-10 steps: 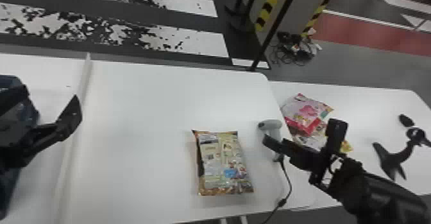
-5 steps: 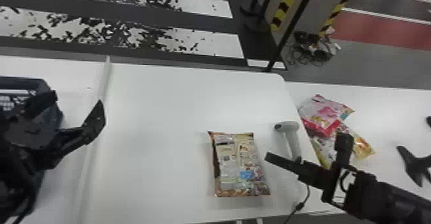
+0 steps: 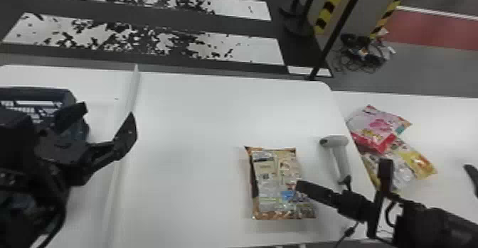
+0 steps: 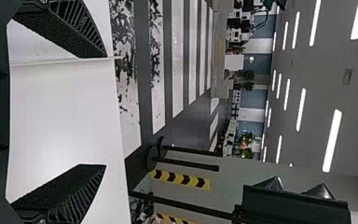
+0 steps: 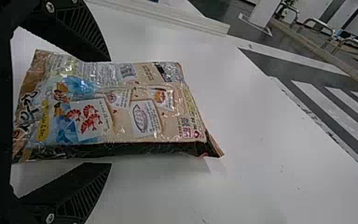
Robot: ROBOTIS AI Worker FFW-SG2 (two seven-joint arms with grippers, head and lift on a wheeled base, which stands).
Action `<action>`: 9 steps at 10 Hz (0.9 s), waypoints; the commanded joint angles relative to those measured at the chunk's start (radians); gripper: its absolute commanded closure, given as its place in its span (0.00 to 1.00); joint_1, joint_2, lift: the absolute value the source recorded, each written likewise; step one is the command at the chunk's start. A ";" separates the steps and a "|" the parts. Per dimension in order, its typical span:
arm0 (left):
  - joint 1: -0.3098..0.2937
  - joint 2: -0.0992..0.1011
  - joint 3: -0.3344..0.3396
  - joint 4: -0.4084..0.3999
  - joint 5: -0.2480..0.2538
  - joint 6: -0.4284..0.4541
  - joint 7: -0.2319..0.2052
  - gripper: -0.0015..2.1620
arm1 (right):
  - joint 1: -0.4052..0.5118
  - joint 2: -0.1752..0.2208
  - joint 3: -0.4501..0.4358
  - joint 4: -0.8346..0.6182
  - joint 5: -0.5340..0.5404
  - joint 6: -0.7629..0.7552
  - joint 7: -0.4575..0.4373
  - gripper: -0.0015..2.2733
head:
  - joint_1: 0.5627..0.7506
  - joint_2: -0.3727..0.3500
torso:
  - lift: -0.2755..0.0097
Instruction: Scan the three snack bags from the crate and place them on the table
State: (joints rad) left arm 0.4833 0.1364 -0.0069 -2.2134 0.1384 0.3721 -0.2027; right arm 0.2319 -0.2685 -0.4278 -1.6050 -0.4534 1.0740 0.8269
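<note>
Crate [image 3: 35,92] of dark blue plastic with openwork sides, at middle left of the head view. Just right of it, partly in front, the black left gripper [image 3: 109,111] with flat fingers spread well apart, white tabletop visible between them in the left wrist view. Next, running from upper left down to the bottom, a narrow white raised strip [image 3: 133,87]. Across the centre, a smooth white table [image 3: 195,123]. Lying flat on it, right of centre in the lower half, a tan-and-brown glossy plastic snack bag [image 3: 274,183] with a blue patch and, in the right wrist view, printed red shrimp. At lower right, the black right gripper [image 3: 342,174], with flat fingers apart, to either side of the bag in the right wrist view; cannot tell whether touching it. Near the table's right edge, a pale grey handheld scanner [image 3: 336,144] with a black cable. Farther right, on another white surface, a pink-and-red shiny bag [image 3: 378,126] partly over a yellow-and-white shiny bag [image 3: 419,162]. At the right edge, a dark object [image 3: 473,176], too cut off to identify.
</note>
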 commanded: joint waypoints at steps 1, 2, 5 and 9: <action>-0.002 0.000 -0.010 0.003 -0.003 0.002 0.000 0.01 | -0.008 -0.028 0.038 0.020 0.018 -0.001 0.020 0.04 | 0.70 0.27 | 0.75; -0.005 0.000 -0.015 0.001 -0.003 0.002 0.000 0.01 | -0.014 -0.037 0.067 0.036 0.045 -0.001 0.021 0.04 | 0.70 0.27 | 0.75; -0.009 0.002 -0.022 0.012 -0.002 -0.001 0.000 0.01 | -0.032 -0.038 0.132 0.068 0.144 -0.025 0.035 0.65 | 0.70 0.27 | 0.75; -0.009 0.006 -0.027 0.008 -0.002 0.002 0.003 0.01 | -0.005 -0.035 0.101 0.010 0.094 -0.022 0.047 0.99 | 0.70 0.27 | 0.75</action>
State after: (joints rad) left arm 0.4737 0.1416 -0.0333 -2.2050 0.1366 0.3730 -0.2006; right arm 0.2234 -0.3047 -0.3190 -1.5854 -0.3483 1.0492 0.8746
